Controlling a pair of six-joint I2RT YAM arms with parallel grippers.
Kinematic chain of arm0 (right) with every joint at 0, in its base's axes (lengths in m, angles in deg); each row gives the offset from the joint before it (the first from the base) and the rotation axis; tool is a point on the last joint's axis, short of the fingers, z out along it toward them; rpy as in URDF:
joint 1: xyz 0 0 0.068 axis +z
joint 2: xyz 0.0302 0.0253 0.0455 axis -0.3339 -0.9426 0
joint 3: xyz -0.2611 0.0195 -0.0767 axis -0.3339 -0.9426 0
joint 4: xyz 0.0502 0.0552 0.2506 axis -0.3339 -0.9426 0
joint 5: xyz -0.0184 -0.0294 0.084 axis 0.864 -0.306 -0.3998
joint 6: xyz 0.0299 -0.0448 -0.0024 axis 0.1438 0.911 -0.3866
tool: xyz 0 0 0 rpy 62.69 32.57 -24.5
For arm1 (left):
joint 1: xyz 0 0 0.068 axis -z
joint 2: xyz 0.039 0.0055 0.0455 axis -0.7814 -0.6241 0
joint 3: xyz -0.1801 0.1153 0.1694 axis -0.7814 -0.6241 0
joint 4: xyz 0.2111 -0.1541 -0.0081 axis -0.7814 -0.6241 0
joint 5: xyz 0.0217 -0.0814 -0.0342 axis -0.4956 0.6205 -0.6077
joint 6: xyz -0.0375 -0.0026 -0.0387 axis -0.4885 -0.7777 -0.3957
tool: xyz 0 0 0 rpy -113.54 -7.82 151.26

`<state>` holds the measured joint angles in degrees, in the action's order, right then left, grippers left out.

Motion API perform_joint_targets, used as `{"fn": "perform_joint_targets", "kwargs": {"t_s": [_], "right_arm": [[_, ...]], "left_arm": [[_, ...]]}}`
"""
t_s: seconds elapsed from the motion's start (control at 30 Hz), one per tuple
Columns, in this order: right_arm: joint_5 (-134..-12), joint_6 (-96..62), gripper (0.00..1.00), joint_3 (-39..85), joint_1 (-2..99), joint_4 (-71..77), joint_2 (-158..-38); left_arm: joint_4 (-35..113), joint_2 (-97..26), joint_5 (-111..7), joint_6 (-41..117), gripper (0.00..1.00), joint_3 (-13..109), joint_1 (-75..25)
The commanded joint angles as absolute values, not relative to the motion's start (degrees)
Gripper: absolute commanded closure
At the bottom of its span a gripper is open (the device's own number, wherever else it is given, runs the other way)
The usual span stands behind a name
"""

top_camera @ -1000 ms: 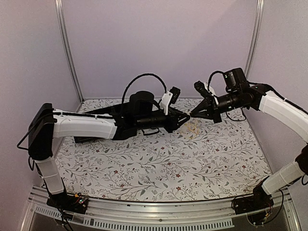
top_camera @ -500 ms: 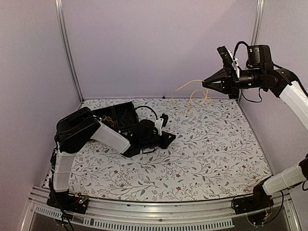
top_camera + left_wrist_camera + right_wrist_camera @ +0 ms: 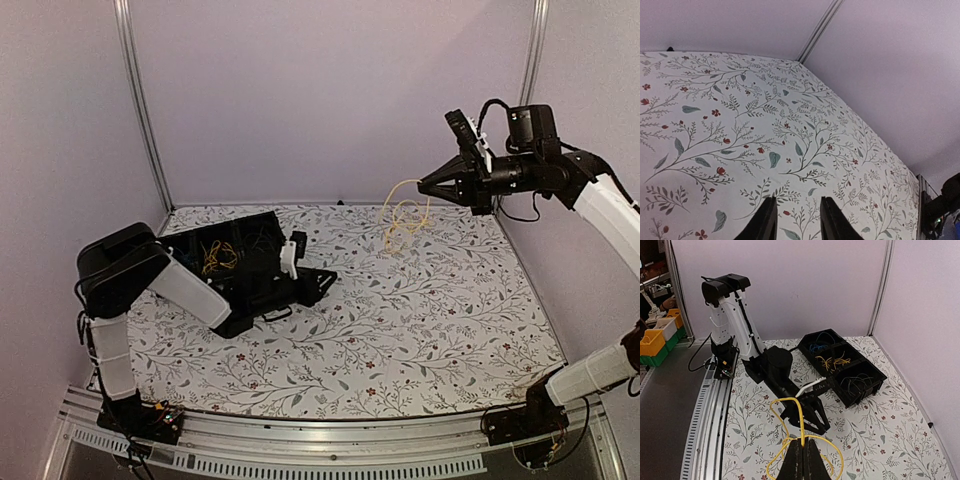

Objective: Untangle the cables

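1. Top external view: the floral surface spans the cell.
2. A black tray, far left, holds coiled cables in three compartments.
3. Left claw: slightly parted, empty, low beside the tray.
4. Right claw: raised, pinched closed on a yellow cable dangling over the surface's far right.
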<state>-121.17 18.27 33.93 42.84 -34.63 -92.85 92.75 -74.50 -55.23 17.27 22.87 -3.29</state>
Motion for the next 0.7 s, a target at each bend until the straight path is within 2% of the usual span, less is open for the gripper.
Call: {"fn": "perform_joint_targets", "kwargs": {"t_s": [0.0, 0.13, 0.27, 0.5, 0.67], "right_arm": [[-117.52, 20.64, 1.0, 28.63, 42.73, -33.3, -93.57], [-116.77, 21.34, 1.0, 25.05, 42.72, -32.27, -94.1], [-117.03, 21.28, 1.0, 23.49, 42.78, -31.84, -95.05], [-118.26, 20.74, 1.0, 23.25, 42.86, -31.48, -95.99], [-118.81, 20.4, 1.0, 22.8, 42.88, -31.48, -96.0]], "left_arm": [[109.58, -64.98, -56.49, 21.33, 0.67, 14.71, -1.82], [109.36, -58.65, -51.97, 28.13, 0.55, 13.46, -0.01], [105.42, -56.27, -47.32, 33.27, 0.5, 17.43, 2.4], [87.94, -59.71, -47.15, 36.52, 0.5, 30.83, 4.47], [84.0, -63.5, -44.03, 36.06, 0.58, 36.61, 4.46]]}}
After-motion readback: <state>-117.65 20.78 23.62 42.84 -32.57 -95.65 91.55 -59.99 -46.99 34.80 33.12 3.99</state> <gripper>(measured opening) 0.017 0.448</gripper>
